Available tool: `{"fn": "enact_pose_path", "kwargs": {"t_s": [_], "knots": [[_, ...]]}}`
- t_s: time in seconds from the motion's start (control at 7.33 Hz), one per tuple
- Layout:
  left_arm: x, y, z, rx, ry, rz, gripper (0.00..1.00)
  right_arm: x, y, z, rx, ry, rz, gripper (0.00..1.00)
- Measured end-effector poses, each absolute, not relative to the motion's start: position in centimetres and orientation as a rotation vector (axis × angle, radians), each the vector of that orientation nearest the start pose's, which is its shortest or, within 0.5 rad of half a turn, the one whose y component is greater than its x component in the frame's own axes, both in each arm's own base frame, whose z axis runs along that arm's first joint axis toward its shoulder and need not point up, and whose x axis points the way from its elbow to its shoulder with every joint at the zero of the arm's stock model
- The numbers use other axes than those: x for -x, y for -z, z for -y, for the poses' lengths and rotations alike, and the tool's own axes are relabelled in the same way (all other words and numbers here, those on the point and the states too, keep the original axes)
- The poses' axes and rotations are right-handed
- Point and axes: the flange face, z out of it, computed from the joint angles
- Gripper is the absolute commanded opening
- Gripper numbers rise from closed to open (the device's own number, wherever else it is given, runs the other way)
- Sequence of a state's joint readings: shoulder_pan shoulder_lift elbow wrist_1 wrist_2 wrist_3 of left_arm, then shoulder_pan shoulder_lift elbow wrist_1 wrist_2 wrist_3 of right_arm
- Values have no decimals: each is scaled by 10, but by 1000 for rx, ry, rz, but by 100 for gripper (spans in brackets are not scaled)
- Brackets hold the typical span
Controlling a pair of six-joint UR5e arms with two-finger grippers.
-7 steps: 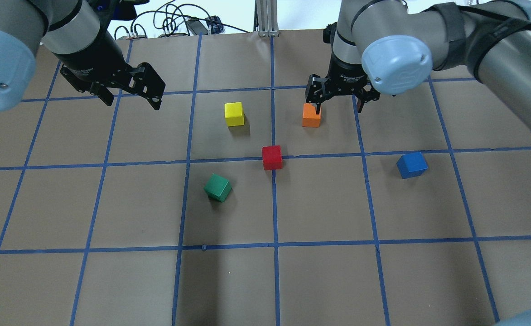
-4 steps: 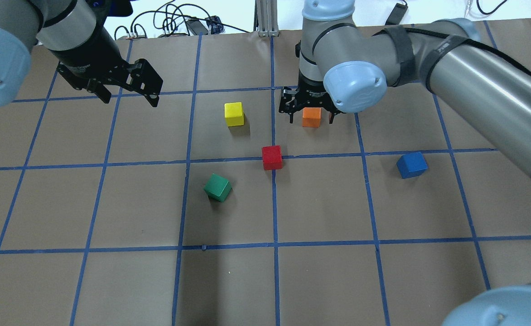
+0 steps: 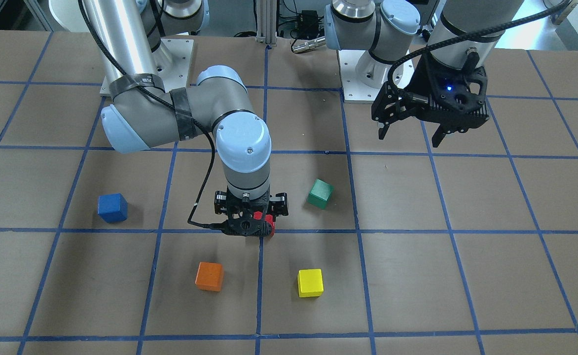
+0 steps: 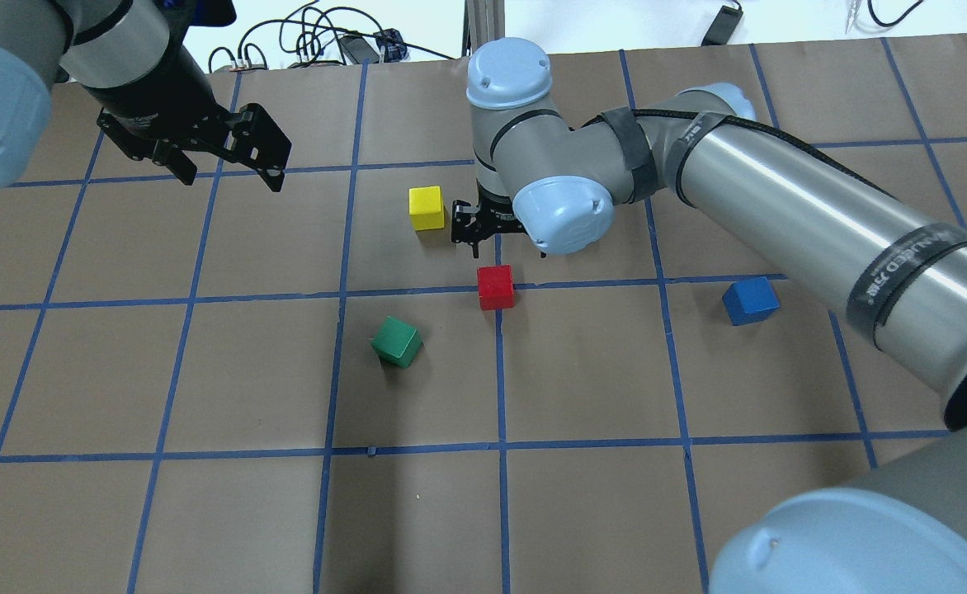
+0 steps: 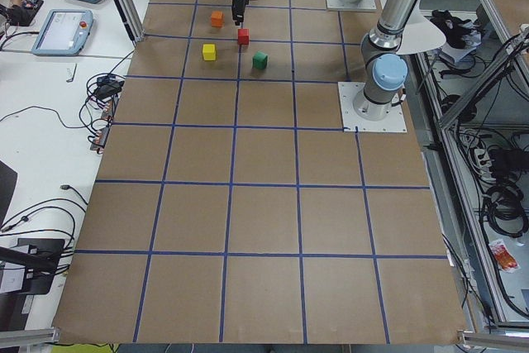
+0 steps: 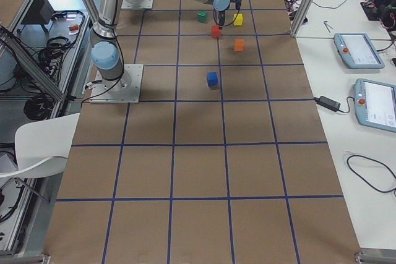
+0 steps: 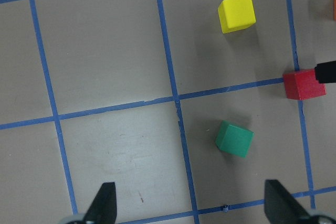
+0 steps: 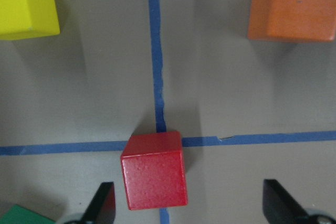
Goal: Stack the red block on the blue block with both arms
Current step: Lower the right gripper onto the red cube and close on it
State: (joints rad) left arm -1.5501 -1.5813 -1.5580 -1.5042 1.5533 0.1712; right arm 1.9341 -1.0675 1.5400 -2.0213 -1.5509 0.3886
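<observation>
The red block [image 4: 496, 287] sits on a blue tape crossing near the table's middle. My right gripper [image 4: 504, 243] is open and hovers just above it. In the right wrist view the red block [image 8: 155, 170] lies low, left of centre, between the open fingers [image 8: 102, 205]. In the front view the right gripper [image 3: 249, 222] hides most of the red block [image 3: 269, 223]. The blue block [image 4: 750, 300] stands alone to the right, also seen in the front view [image 3: 112, 207]. My left gripper [image 4: 232, 176] is open and empty, raised at the far left.
A yellow block [image 4: 426, 207] stands just left of the right gripper. An orange block [image 3: 209, 276] stands on its other side, hidden by the arm in the overhead view. A green block [image 4: 396, 341] lies nearer the robot than the red one. Cables lie at the far edge.
My right arm has swung left, from over the orange block to over the red block. My left gripper has hardly moved. No block has moved.
</observation>
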Motion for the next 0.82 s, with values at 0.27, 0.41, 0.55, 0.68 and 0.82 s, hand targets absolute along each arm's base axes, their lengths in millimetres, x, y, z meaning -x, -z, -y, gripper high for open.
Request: {"fn": "enact_pose_path", "kwargs": {"t_s": [0.27,0.41,0.55,0.68,0.82], "knots": [[125,-495,506,-241,107,-3141,100,-371,-235,559,-9,-52,-3134,100],[125,-496,506,-241,109,-3141,100,-376,-228,557,6,-58,-3136,100],[124,-495,506,-241,106,-3141,100,-377,-221,553,17,-68,-3138,100],[124,-493,507,-241,101,-3141,100,-376,-213,549,24,-71,-3140,100],[124,-494,507,-241,103,-3141,100,-374,-203,544,28,-67,-3140,80]]}}
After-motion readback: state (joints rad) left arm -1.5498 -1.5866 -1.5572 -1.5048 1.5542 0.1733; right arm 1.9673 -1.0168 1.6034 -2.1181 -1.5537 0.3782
